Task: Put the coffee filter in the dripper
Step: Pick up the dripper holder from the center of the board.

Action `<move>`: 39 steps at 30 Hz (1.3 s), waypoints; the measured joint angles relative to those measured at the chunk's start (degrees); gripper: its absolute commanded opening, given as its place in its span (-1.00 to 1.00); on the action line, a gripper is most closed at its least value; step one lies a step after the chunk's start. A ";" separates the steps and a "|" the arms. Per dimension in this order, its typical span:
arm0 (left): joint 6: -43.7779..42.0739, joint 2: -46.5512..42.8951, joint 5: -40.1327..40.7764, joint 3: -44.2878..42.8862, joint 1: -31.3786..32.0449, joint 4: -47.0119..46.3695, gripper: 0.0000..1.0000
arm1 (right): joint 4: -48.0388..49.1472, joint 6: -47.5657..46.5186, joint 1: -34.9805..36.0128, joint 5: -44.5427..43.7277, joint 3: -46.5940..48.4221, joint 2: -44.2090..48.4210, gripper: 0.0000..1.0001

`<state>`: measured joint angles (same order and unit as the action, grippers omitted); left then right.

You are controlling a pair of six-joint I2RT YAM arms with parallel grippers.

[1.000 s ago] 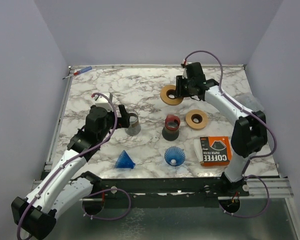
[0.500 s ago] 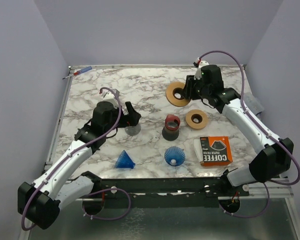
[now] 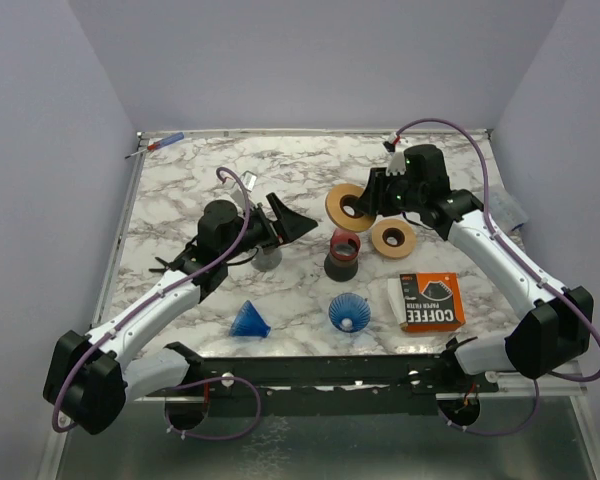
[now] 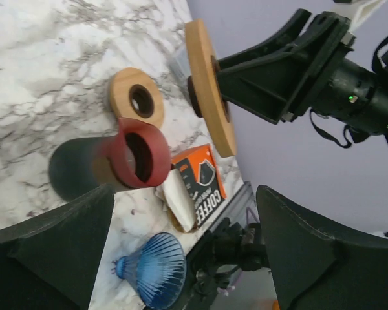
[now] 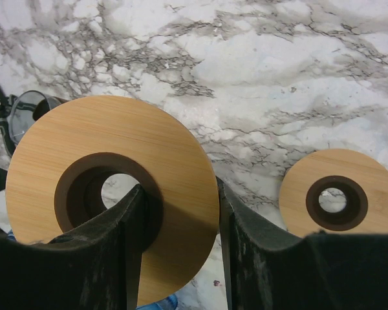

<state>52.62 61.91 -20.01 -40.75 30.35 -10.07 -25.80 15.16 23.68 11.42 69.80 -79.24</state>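
Note:
The coffee filter pack (image 3: 427, 300), an orange and black box, lies at the front right; white filters (image 4: 180, 201) stick out of its end. One ribbed blue dripper (image 3: 348, 312) stands mouth up left of the pack and also shows in the left wrist view (image 4: 152, 271). A second blue dripper (image 3: 249, 320) lies on its side at the front left. My left gripper (image 3: 295, 222) is open and empty, raised above the table and pointing right. My right gripper (image 3: 368, 198) is shut on a large wooden ring (image 5: 116, 187), held above the table.
A dark cup with a red rim (image 3: 342, 254) stands mid-table. A smaller wooden ring (image 3: 392, 238) lies to its right. A grey glass cup (image 3: 266, 257) stands below my left gripper. A red and blue pen (image 3: 165, 143) lies at the far left corner.
My left gripper has lifted away from the grey cup and swung right, open. My right gripper has carried the large wooden ring nearer, toward the table's middle.

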 measured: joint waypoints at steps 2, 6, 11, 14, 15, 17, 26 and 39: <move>1.77 0.85 -0.68 0.00 1.05 -2.80 0.70 | 0.22 0.28 0.00 1.22 0.00 0.20 -0.67; 5.79 3.08 -2.01 0.02 2.16 -9.03 0.57 | 0.35 0.57 0.17 2.97 0.00 0.83 -0.67; 8.98 5.90 -2.49 0.07 3.45 -13.77 0.41 | 0.42 1.42 1.14 4.55 0.00 1.84 -0.67; 10.75 6.95 -2.51 0.07 4.70 -16.50 0.36 | 0.35 1.64 1.86 4.83 0.00 1.90 -0.67; 11.15 7.15 -2.51 0.07 5.03 -17.16 0.32 | 0.31 1.75 1.92 4.85 0.00 1.90 -0.67; 11.72 7.52 -2.49 0.07 5.62 -18.34 0.26 | 0.33 1.86 2.27 4.94 0.00 1.90 -0.67; 16.17 10.01 0.63 0.07 6.19 -20.17 -0.19 | 0.28 2.89 2.95 4.96 0.00 2.14 -0.67; 18.23 13.73 2.86 0.00 7.28 -21.27 -0.65 | -0.83 2.67 3.21 4.15 -1.18 2.43 -0.64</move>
<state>70.85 75.64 -17.15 -40.75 37.63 -31.33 -26.63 17.82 26.89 15.57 68.62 -76.82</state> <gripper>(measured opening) 0.291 0.441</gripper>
